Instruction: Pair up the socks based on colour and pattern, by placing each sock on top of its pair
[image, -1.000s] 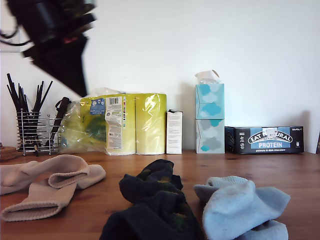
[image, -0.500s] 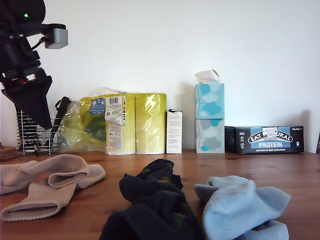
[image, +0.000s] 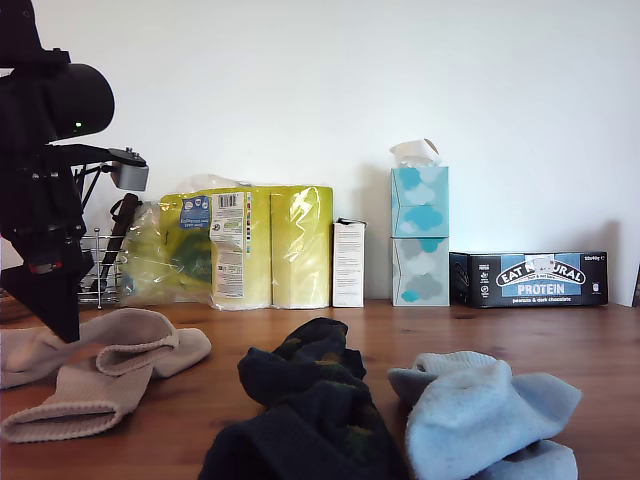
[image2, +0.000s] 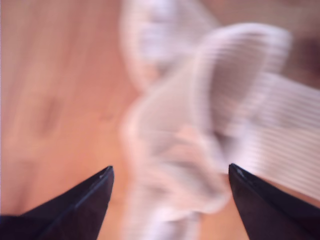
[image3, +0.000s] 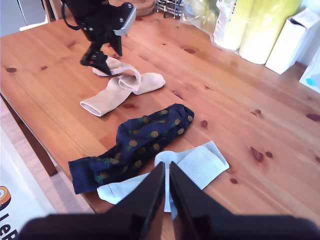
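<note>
Two beige socks (image: 100, 370) lie overlapping at the exterior view's left, also seen as beige socks (image3: 120, 87) and, blurred, as beige socks (image2: 200, 140). My first gripper (image: 58, 318) hangs just over them, open, with nothing held; its open tips (image2: 170, 170) straddle the beige fabric. The dark spotted socks (image: 310, 400) sit heaped in the middle, shown too as dark spotted socks (image3: 135, 142). Light blue socks (image: 480, 410) lie at the exterior view's right and show as pale socks (image3: 190, 165). My second gripper (image3: 166, 165) is high above the table, shut and empty.
Along the back wall stand a wire holder of black utensils (image: 90, 265), a yellow pack of paper rolls (image: 250, 245), a small white box (image: 348, 263), stacked tissue boxes (image: 420, 235) and a dark protein bar box (image: 530, 280). The table edge (image3: 30, 135) runs near the socks.
My first arm has come down from the top of the exterior view to just above the beige socks. The socks have not moved.
</note>
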